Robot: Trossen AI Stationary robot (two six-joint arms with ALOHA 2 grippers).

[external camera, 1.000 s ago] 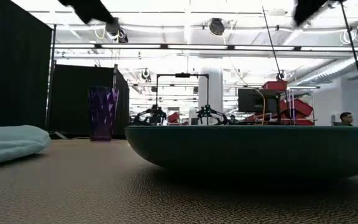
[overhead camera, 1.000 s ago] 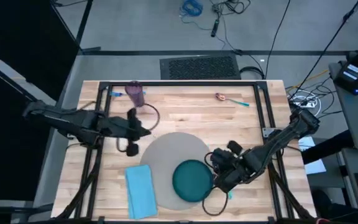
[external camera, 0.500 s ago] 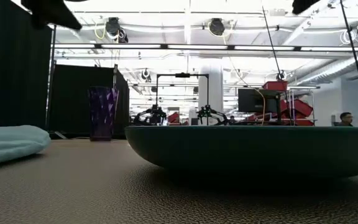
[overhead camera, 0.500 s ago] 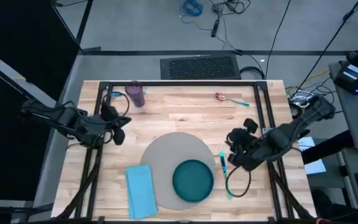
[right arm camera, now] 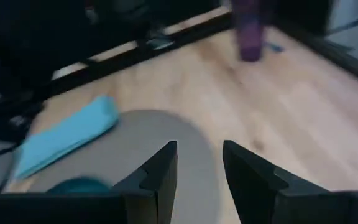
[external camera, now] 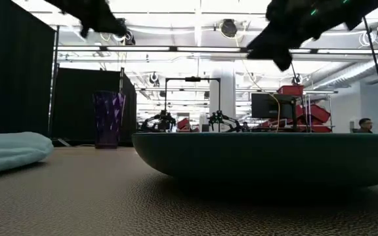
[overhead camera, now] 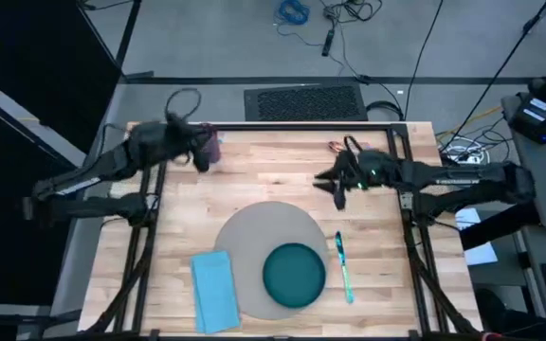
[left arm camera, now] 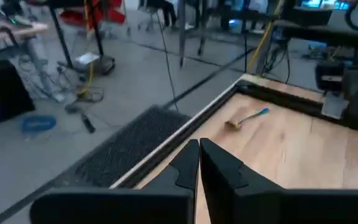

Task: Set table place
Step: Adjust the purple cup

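The round grey placemat (overhead camera: 254, 237) lies on the light-wood table (overhead camera: 282, 180) toward its near edge. On it rests a dark teal plate (overhead camera: 294, 273), close up in the low view (external camera: 261, 157). A light blue napkin (overhead camera: 214, 289) lies left of the mat. A teal-handled utensil (overhead camera: 343, 267) lies on the wood right of the plate. My left gripper (overhead camera: 200, 150), shut and holding nothing (left arm camera: 199, 163), hovers at the far left by the purple cup (overhead camera: 212, 148). My right gripper (overhead camera: 334, 184) is open (right arm camera: 199, 163) and hangs above the table, just short of a spoon (overhead camera: 336, 147).
The purple cup (external camera: 109, 119) stands at the far left corner. The spoon (left arm camera: 246, 118) lies by the far edge. A black frame (overhead camera: 273, 126) borders the tabletop. Bare wood (overhead camera: 273, 185) lies between the mat and the far edge.
My right gripper has left the spot right of the plate and swung toward the far edge and the spoon. The teal-handled utensil it covered now lies in plain view. My left gripper has drawn back from the table's middle, then gone toward the far edge to the purple cup.
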